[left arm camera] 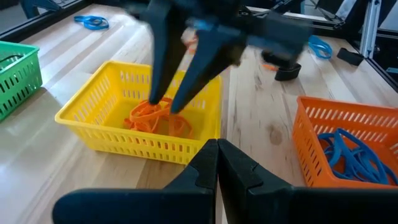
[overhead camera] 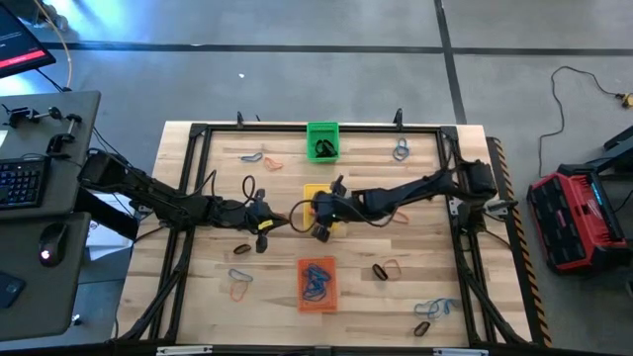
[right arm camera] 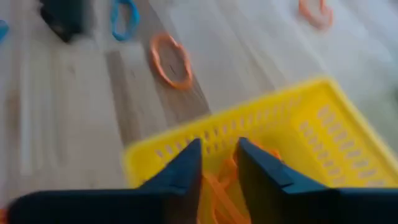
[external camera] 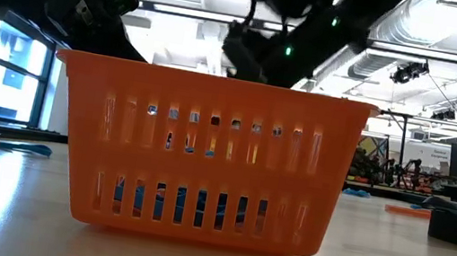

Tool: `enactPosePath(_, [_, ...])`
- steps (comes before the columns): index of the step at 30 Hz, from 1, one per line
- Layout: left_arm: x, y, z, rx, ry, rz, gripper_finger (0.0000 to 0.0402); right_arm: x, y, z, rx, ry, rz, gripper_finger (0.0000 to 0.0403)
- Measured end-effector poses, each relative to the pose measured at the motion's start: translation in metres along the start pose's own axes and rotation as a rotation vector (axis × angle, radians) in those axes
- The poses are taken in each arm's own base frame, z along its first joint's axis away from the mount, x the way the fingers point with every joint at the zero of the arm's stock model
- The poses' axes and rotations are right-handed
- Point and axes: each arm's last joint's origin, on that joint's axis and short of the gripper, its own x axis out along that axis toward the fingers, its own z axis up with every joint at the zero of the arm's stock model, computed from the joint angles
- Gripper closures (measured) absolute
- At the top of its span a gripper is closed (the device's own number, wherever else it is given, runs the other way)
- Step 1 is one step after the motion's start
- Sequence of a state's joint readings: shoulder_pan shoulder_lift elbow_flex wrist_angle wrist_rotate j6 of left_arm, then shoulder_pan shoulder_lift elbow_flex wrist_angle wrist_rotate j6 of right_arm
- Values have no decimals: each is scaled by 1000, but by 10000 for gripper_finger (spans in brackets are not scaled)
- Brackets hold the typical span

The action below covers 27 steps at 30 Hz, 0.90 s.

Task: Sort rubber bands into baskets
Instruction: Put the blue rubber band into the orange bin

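- Your right gripper point(left arm camera: 168, 102) hangs inside the yellow basket point(overhead camera: 317, 190) at the middle of the table, fingers spread a little, tips down among the orange rubber bands point(left arm camera: 152, 118) heaped there. Whether a band clings to a fingertip, you cannot tell.
- The main risk: a loop snags on one finger as you lift, and comes out over the rim, or tugs the light basket along with it. Raise straight up and watch the tips.
- A second risk is the basket wall. The fingers stand close to the far side of the heap, so any sideways drift could push the basket across the wood.
- Your left gripper point(overhead camera: 259, 220) waits just left of the yellow basket, fingers pressed together and holding nothing. The two wrists are near each other; a swing leftward by the right arm could clip it.
- The orange basket point(overhead camera: 317, 285), holding blue bands, sits nearer than the yellow one; the green basket point(overhead camera: 322, 140) sits at the far edge with black bands inside.
- Loose bands lie towards the corners: far left, far right, near left and near right point(overhead camera: 435, 311).
- Open wood lies to the right of the yellow basket and between the baskets; the black frame rails point(overhead camera: 461, 247) bound both sides.
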<state>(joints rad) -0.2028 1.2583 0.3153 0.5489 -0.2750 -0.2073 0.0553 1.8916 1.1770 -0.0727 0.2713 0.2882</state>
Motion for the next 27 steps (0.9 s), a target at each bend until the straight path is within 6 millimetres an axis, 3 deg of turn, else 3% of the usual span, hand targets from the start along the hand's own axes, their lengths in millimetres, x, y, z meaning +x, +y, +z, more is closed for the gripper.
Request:
enactPosePath(4, [0, 0, 0, 1, 3, 1, 401, -10, 4, 5, -47, -53, -77, 391])
enactPosePath(8, [0, 0, -1, 2, 5, 1, 401, -13, 0, 3, -42, -75, -103, 393])
enactPosePath(12, [0, 0, -1, 4, 12, 2, 401, -18, -9, -12, -13, -120, -96, 399])
enactPosePath(20, [0, 0, -2, 6, 17, 3, 401, -65, -35, -51, 121, -348, -46, 402])
enactPosePath(27, [0, 0, -1, 3, 8, 2, 401, -107, -61, -78, 197, -409, -170, 403])
